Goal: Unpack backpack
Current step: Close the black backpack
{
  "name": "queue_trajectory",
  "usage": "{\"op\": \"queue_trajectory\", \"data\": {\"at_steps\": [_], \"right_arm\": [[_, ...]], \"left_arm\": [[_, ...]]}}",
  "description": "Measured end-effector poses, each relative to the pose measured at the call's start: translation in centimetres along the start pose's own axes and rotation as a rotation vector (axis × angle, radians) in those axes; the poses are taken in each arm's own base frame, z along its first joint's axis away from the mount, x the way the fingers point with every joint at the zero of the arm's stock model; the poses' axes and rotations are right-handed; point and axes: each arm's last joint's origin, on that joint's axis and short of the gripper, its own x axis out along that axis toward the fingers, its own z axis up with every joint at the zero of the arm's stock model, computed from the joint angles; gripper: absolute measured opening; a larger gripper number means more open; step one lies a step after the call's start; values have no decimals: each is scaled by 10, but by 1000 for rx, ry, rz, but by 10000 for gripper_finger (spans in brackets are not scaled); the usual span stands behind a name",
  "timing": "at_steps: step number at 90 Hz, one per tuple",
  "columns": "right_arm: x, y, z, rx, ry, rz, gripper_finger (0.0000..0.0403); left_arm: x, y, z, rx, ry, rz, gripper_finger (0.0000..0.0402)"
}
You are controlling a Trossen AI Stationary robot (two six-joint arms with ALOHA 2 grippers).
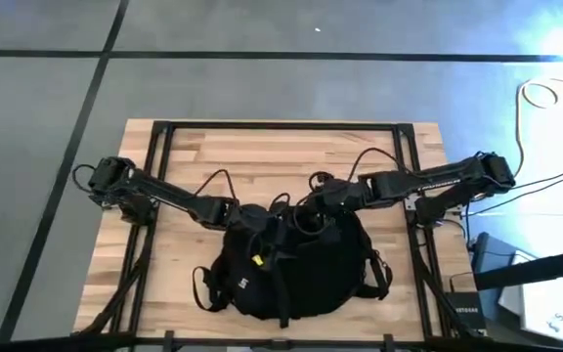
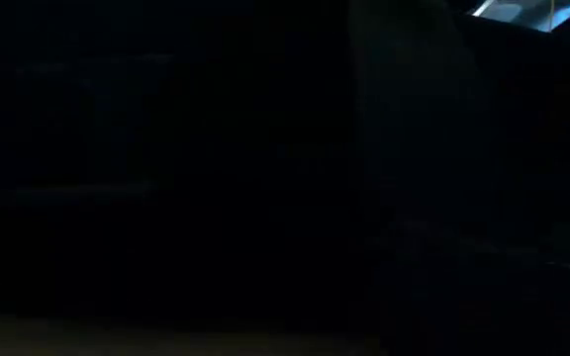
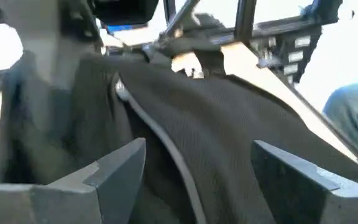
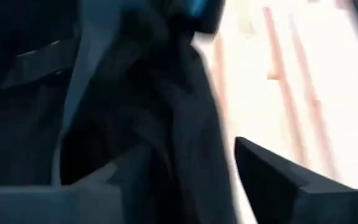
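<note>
On table [image 1: 194, 147]: one backpack [image 1: 306, 269], two grippers at top.

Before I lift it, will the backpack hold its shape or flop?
Probably flop: the backpack is soft black fabric, creased in the left wrist view. Its loose straps splay over the table, so they may drag. It bulges, so likely still loaded and fairly heavy.

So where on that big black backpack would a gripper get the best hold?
Probably the loose fabric edge along the backpack's far top, from above, where both grippers already meet it. The left gripper, fingers open, faces a raised fold with piping; the rounded body offers nothing thin to pinch.
</note>
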Motion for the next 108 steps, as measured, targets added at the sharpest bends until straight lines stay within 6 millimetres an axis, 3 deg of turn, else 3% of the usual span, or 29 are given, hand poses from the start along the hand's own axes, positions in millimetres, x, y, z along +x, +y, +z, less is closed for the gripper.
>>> {"op": "queue_trajectory", "data": {"at_steps": [17, 30, 45, 60, 84, 108], "right_arm": [[-38, 12, 18, -63, 57, -139, 228], [-59, 25, 20, 99, 65, -105, 229], [-50, 43, -4, 268, 184, -61, 230], [-42, 54, -28, 298, 257, -52, 223], [-44, 56, -38, 343, 271, -98, 182], [-56, 52, -47, 400, 324, -168, 174]], "left_arm": [[18, -2, -12, 13, -43, -19, 276], [22, -2, -12, 36, -88, -13, 276], [20, -1, -1, 46, -187, 1, 276], [18, 0, 6, 17, -265, 19, 276], [22, 0, 7, -131, -317, 5, 276], [52, -3, -2, -283, -306, -27, 276]]}}
